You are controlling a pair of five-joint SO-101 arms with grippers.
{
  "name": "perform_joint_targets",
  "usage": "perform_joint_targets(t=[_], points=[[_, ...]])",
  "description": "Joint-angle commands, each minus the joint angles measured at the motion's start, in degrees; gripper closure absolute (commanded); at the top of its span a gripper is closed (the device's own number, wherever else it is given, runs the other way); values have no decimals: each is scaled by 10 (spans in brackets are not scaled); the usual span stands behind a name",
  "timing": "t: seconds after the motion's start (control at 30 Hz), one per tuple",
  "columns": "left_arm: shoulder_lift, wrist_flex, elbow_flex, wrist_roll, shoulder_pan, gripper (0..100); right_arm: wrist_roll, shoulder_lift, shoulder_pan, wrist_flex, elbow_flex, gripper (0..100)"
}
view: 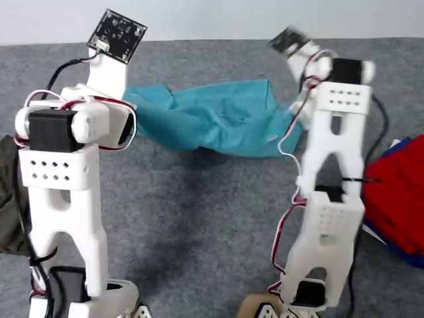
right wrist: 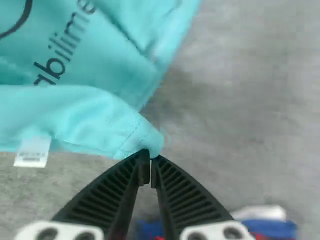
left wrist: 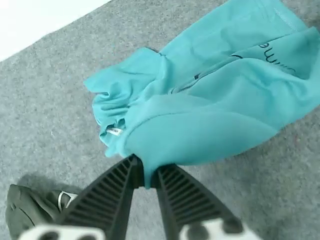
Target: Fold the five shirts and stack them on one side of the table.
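Lying nearer than the teal shirt (view: 212,119), a red-and-blue pile (view: 401,192) is kept aside, seemingly as the stack. Beyond it, the teal shirt is stretched across the desk (view: 199,218), with the left jaws and right jaws each clamped on opposite edges, likely for spreading before folding.

I'm seeing soft matt cloth on the shirt (view: 218,119), ribbed matt plastic fingers (left wrist: 107,194), and rough felt-like carpet (view: 199,215).

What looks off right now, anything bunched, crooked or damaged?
The teal shirt is bunched and creased, not flat, pinched at opposite ends by the left gripper and the right gripper. A dark olive shirt lies crumpled on the grey table. Nothing looks torn.
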Motion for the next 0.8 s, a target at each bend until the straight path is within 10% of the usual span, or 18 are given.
perform_joint_targets(t=[0.0,0.17,0.77], points=[[-27,10,10,5,-4,998,-1,51,-19,16,-4,924],[-27,10,36,5,-4,998,-63,56,-17,19,-4,719],[-21,1,51,5,-1,998,-15,-129,-74,14,287,711]])
